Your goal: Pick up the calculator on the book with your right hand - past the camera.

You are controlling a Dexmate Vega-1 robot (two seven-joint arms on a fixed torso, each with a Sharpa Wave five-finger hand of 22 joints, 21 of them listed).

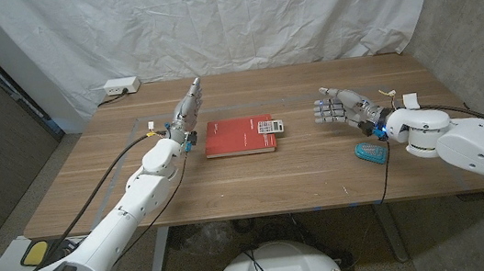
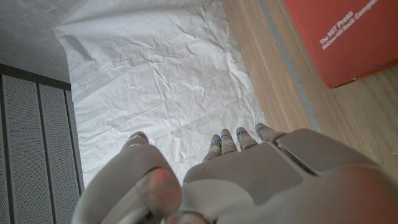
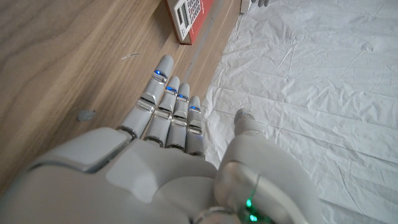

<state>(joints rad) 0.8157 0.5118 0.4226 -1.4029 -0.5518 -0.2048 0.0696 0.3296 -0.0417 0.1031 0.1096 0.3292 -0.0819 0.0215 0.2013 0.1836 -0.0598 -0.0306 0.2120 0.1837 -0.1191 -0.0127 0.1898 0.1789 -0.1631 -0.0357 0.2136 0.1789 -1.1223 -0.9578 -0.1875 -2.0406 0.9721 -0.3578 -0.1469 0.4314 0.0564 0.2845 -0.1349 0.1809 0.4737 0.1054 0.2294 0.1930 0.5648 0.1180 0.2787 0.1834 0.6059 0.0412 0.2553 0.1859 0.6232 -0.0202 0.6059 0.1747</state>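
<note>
A red book point(image 1: 239, 136) lies in the middle of the wooden table, and a small white calculator point(image 1: 268, 127) rests on its right end. The right wrist view shows the calculator point(image 3: 189, 12) on the book's corner point(image 3: 200, 26). My right hand point(image 1: 342, 107) stands open to the right of the book, fingers stretched toward it, a gap of table between. My right hand point(image 3: 168, 118) holds nothing. My left hand point(image 1: 186, 112) stands open just left of the book, fingers straight and pointing to the far side. The left wrist view shows the book point(image 2: 345, 37) beside my left hand point(image 2: 249, 168).
A teal object point(image 1: 373, 152) lies on the table beside my right wrist. A white power strip point(image 1: 121, 86) sits at the far left corner. A white sheet hangs behind the table. Tape marks show on the wood near the book's left side.
</note>
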